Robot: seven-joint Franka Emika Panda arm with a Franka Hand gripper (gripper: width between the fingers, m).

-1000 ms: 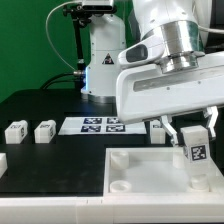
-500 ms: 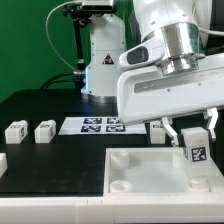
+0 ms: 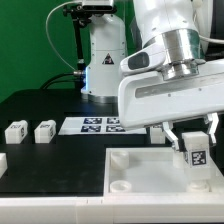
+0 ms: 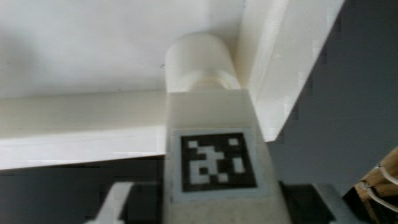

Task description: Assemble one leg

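My gripper (image 3: pixel 193 140) is shut on a leg (image 3: pixel 196 153), a small white post with a black-and-white tag on its face. I hold it upright over the near right corner of the large white tray-like piece (image 3: pixel 150 178) at the exterior view's right. In the wrist view the leg (image 4: pixel 214 150) fills the middle between my fingers (image 4: pixel 128 205), and its far end points at a round corner socket (image 4: pixel 199 62) of the tray. Whether the leg touches the socket is hidden.
Two more small white legs (image 3: pixel 14 130) (image 3: pixel 45 130) lie on the black table at the exterior view's left. The marker board (image 3: pixel 103 125) lies behind the tray. Another white part (image 3: pixel 158 128) lies beside my gripper. The robot base (image 3: pixel 103 60) stands at the back.
My gripper has shifted a little lower with the leg in it. Nothing else has moved.
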